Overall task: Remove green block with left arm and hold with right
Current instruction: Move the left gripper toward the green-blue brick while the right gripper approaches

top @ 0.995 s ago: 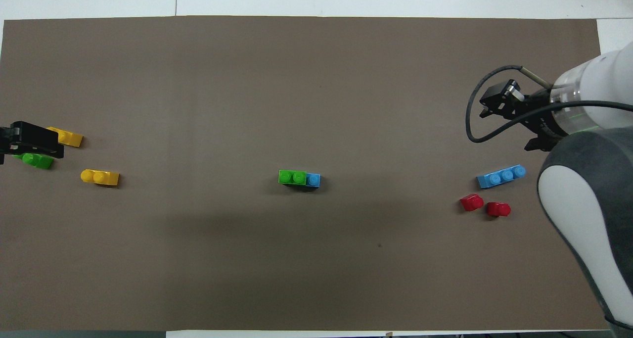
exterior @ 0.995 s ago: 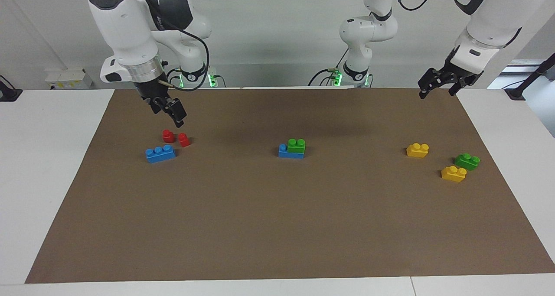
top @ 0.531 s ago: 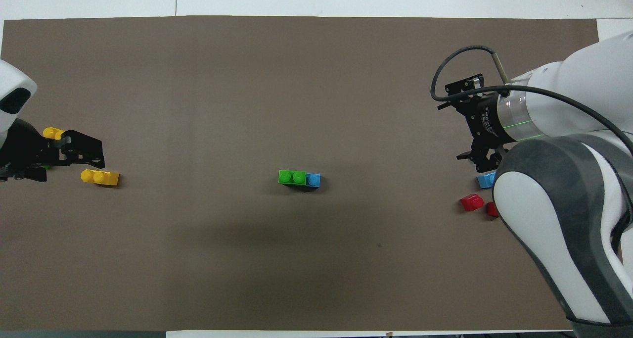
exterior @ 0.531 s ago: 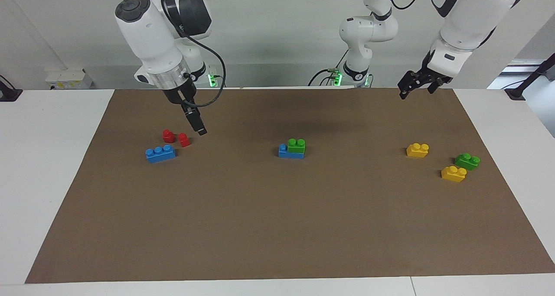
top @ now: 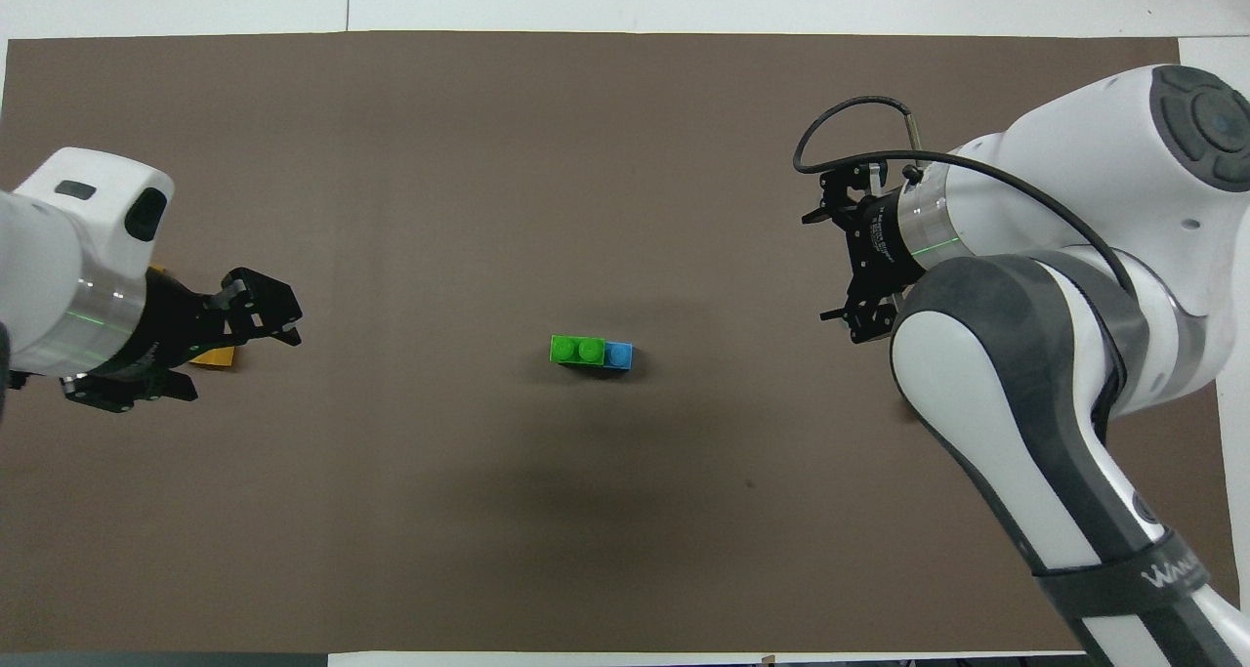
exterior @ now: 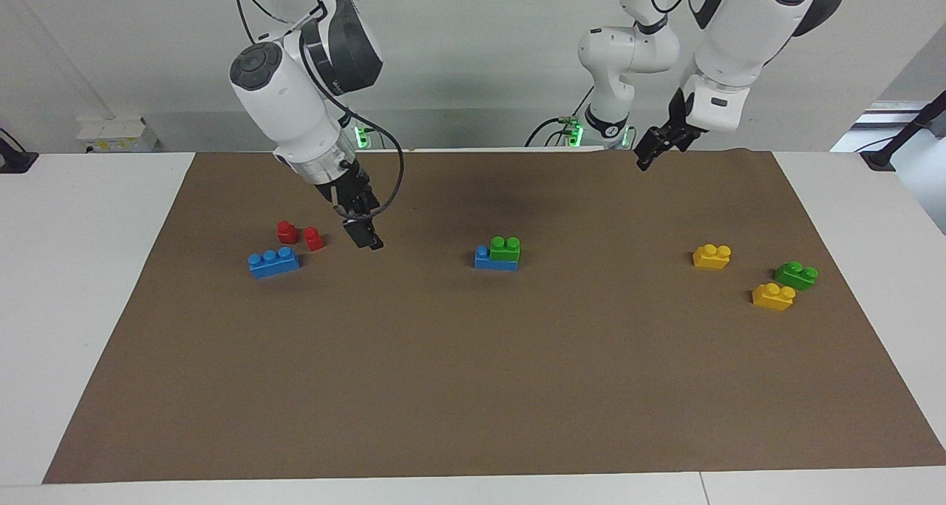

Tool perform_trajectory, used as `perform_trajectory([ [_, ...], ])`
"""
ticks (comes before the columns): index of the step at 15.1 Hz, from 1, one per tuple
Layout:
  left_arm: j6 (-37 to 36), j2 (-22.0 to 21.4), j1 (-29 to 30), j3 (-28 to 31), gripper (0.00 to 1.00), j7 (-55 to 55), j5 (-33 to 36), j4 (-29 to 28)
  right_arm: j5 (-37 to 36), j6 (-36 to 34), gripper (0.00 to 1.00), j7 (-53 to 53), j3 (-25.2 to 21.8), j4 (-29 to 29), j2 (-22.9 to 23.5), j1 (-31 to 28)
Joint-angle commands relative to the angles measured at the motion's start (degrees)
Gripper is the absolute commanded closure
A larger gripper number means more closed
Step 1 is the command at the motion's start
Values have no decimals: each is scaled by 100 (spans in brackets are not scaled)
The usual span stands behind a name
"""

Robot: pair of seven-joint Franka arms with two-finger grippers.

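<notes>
Nearest the robots, the left gripper (exterior: 647,154) is held in the air over the brown mat (exterior: 473,387) at its robots' edge, toward the left arm's end; its fingers are spread and nothing is carried. The right gripper (exterior: 363,235) is held high over the mat, beside the red pieces on their middle-of-the-table side, released and empty as well.

Two small red blocks (exterior: 299,235) are seen toward the right arm's end, just beside each other. A little farther from the robots, one long blue block (exterior: 273,262) lies just beside them.

In the middle of the mat, one green block (exterior: 505,248) is found seated on a second blue block (exterior: 494,260), so that one blue stud is left bare at the right arm's side. Two blue blocks are thus counted.

Toward the left arm's end, one yellow block (exterior: 712,256) lies nearest the robots, then a second green block (exterior: 796,275), and farthest out a second yellow block (exterior: 773,296), just beside that green one. Two green and two yellow are counted.
</notes>
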Motion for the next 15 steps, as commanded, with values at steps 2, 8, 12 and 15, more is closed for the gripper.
perform_trajectory([
  [2,645,-468,-623,76,0,-1824,-181,-720,267,418,1,44,-12,-131,262,215],
  [8,1409,-468,-1159,76,0,-4471,-296,-1001,705,1348,1,140,-12,-254,631,654],
  [12,1963,-424,-1634,76,0,-5413,-296,-1300,768,1885,1,185,-12,-438,851,910],
  [15,2323,-258,-1810,77,0,-6081,-296,-1380,777,1904,1,324,5,-482,930,1059],
])
